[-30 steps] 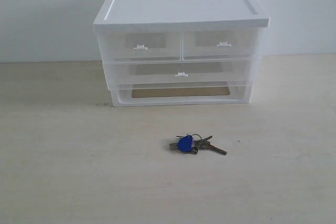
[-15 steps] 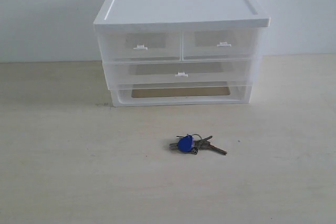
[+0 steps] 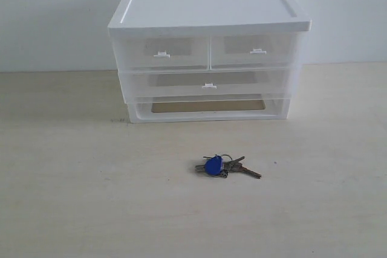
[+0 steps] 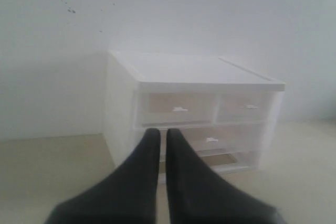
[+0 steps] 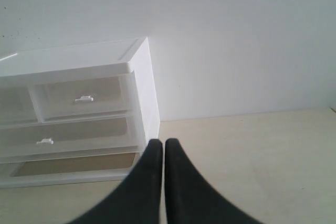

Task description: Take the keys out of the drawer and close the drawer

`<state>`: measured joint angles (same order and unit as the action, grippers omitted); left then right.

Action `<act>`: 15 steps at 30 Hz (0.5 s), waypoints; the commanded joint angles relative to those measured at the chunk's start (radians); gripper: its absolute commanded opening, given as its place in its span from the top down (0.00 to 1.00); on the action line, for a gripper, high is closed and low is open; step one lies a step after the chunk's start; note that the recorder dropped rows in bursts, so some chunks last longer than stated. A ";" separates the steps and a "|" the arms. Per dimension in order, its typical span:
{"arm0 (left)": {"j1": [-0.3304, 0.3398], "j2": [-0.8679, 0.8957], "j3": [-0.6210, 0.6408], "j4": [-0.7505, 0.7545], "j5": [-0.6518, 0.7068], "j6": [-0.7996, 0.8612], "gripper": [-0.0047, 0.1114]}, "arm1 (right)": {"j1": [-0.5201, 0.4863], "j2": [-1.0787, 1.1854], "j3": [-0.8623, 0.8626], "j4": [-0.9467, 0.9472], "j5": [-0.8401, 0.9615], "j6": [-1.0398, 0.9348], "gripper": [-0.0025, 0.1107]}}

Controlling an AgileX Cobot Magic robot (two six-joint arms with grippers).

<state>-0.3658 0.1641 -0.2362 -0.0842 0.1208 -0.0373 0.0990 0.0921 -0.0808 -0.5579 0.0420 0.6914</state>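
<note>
Both grippers are pressed together with nothing between the fingers: the left gripper [image 4: 163, 132] and the right gripper [image 5: 161, 142] each hang back from the white translucent plastic drawer unit [image 3: 208, 10], looking at its front, apart from it. The small bunch of silver-grey keys with the round blue fob [image 3: 224, 166] is out on the pale wooden table [image 3: 72, 197], in front of the unit and well clear of it. Long axis runs roughly across the exterior view: fob at the left end, blades pointing right and slightly toward the camera. The bunch sits a little right of the view's centre, so I'd call the right arm marginally nearer, though neither arm shows in the exterior view and only the left wrist view catches a bit of the keys, so the gripper-to-keys offset can't be read. The small half-width top-left drawer [image 3: 163, 52] looks pushed in, its front level with its right-hand twin [image 3: 257, 49] and with the full-width drawer [image 3: 208, 83] below. Judgement: both steps look done, no further move needed. Hard to make out: drawer contents through the cloudy plastic, and how many keys are on the ring. In the right wrist view the top-left drawer is cut off at the frame edge.
</note>
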 commanded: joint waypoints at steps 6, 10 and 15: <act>0.204 -0.113 0.005 0.044 0.152 0.019 0.92 | -0.008 -0.005 0.003 0.001 0.000 0.003 0.98; 0.264 -0.132 0.005 0.059 0.166 0.019 0.92 | -0.008 -0.005 0.003 0.001 0.000 0.003 0.98; 0.289 -0.141 0.038 0.112 0.164 0.019 0.92 | -0.008 -0.005 0.003 0.001 0.000 0.003 0.98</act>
<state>-0.0885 0.0351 -0.2238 0.0000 0.2814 -0.0231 0.0990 0.0921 -0.0808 -0.5579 0.0420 0.6914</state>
